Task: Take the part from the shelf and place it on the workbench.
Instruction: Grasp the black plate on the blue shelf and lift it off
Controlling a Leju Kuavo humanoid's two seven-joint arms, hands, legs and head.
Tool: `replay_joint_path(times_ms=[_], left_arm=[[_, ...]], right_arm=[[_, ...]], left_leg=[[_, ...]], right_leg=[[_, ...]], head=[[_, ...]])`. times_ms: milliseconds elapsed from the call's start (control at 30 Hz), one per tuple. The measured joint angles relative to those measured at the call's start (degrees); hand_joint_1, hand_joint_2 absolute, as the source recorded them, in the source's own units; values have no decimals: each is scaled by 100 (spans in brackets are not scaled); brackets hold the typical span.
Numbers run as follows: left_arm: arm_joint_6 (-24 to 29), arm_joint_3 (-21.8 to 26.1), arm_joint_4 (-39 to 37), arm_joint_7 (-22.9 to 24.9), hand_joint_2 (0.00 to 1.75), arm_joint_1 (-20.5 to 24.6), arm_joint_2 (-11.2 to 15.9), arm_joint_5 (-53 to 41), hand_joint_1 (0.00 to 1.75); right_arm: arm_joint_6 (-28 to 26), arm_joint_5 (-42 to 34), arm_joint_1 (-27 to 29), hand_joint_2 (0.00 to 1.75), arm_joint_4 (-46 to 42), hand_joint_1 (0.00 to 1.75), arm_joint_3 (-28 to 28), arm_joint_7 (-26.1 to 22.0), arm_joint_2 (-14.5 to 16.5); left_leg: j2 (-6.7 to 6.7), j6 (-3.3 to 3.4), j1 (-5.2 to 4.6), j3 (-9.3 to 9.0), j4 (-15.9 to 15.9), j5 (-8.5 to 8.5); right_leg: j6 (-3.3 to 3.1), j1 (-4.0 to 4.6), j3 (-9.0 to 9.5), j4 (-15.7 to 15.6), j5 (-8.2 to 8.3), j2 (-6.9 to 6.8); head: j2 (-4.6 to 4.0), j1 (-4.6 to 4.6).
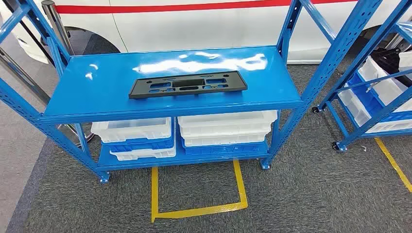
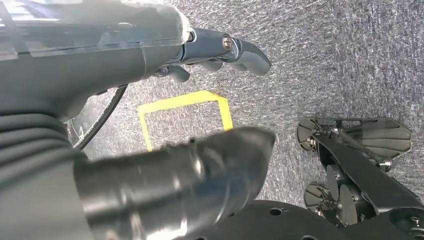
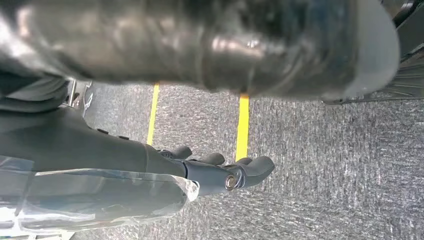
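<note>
Black plastic, the part (image 1: 188,84) lies flat on the blue shelf (image 1: 102,94), near its middle, untouched. We are at the very start, standing at the yellow floor marking (image 1: 197,211). Our left hand (image 2: 150,100) and right hand (image 3: 165,165) hang over the carpet, fingers apart, holding nothing. Next, we judge, both arms must rise toward the part's ends.

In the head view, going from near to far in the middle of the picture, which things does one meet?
Yellow tape square on the carpet → white bins on the lower shelf → black part lying flat on the blue top shelf → white vehicle behind the rack.
</note>
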State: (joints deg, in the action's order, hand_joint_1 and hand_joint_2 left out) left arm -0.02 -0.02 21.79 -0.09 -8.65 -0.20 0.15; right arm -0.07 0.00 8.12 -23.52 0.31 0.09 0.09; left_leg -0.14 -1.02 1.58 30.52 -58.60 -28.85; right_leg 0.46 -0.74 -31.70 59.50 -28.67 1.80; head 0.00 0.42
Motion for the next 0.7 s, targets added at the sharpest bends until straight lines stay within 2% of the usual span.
replay_joint_path(times_ms=[267,300,400,433,700], left_arm=[[1,-2,0,0,175,1,0,1,0],[3,-13,0,0,131,5,0,10,0],[45,-166,1,0,0,42,8,149,0],[70,-255,3,0,0,61,14,243,0],[272,-1077,67,0,0,240,90,1125,0]], right_arm=[[-1,-2,-1,175,0,0,1,0,0],[-4,-13,-7,175,-1,0,4,0,0],[-63,-172,-60,44,-9,0,66,22,-2],[-104,-276,-88,0,-18,0,102,43,-5],[-468,-1242,-350,0,-172,0,422,239,-65]], left_leg=[[0,0,0,1,0,0],[0,0,0,1,0,0],[0,0,0,2,0,0],[0,0,0,2,0,0],[-1,0,0,-6,0,1]], right_leg=[[0,0,0,0,0,0],[0,0,0,0,0,0],[0,0,1,0,0,0],[0,0,1,0,0,0],[0,0,12,1,1,-1]], head=[[0,-1],[0,-1],[0,-1],[0,-1],[0,-1]])
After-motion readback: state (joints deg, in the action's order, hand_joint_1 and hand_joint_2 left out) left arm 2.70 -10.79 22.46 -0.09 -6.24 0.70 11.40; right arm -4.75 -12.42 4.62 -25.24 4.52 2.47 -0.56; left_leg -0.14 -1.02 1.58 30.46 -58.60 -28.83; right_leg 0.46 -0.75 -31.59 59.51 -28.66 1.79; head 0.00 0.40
